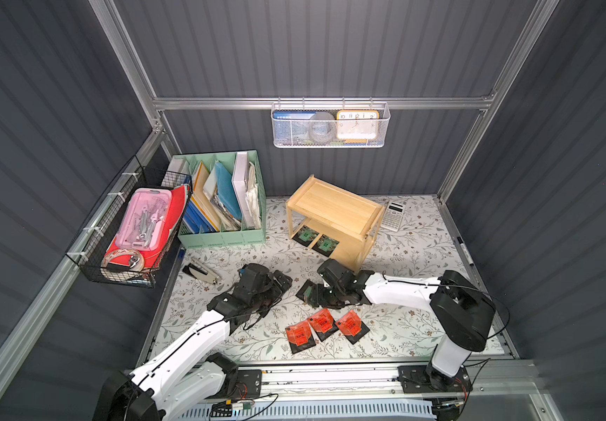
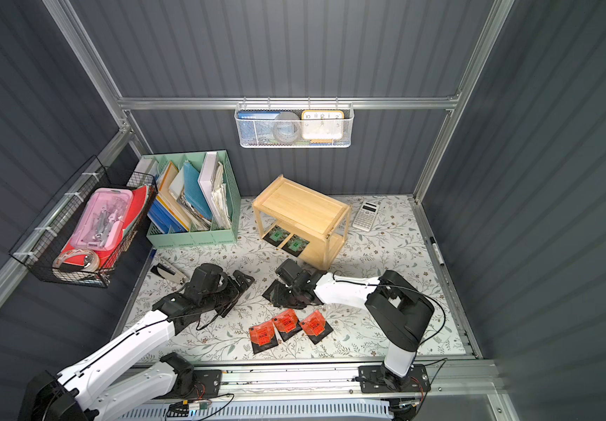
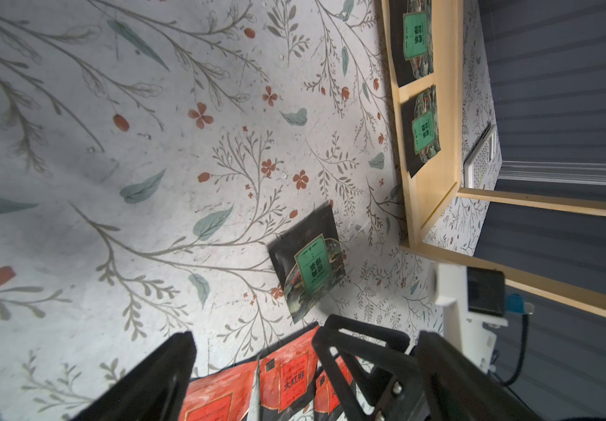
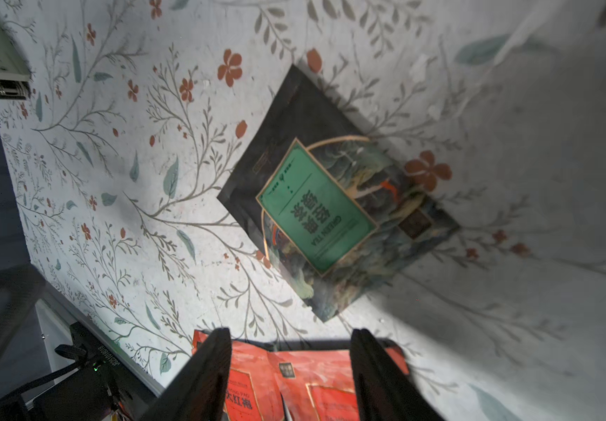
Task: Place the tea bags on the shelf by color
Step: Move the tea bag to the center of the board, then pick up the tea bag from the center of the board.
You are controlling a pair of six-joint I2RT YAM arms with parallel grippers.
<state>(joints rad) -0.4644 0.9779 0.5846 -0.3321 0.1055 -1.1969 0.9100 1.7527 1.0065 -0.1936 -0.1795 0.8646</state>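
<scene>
Loose green bag [image 4: 316,204]: lies flat and cornerwise on the surface [image 1: 421,320], near its middle, just in front of the shelf's front corner. All four edges show in the right wrist view.
Right gripper [image 1: 314,296]: low over that bag, hiding part of it in both top views. The fingers [image 4: 206,371] stand apart with nothing between them, and the bag lies just ahead of the tips.
Left gripper [image 1: 285,282]: near the bag's other side, with bare surface between them. The fingers [image 3: 163,379] are spread wide and hold nothing.
Red bags [image 1: 321,322]: three in a row near the front edge, middle, with neighbouring edges overlapping or touching. They lie nearer the front edge than both grippers.
Shelf [image 1: 334,209]: near the back edge, turned at an angle.
Shelved green bags [image 1: 306,234] [image 1: 325,244]: side by side on the lower tier, corners reaching over its front edge.
Open room: bare surface runs from the shelf's open front to the grippers, and across the right half towards the right edge.
Calculator [image 1: 393,215]: just beside the shelf, towards the back right corner.
Organizer [image 1: 221,240]: back left corner.
Stapler [image 1: 201,271]: near the left edge.
</scene>
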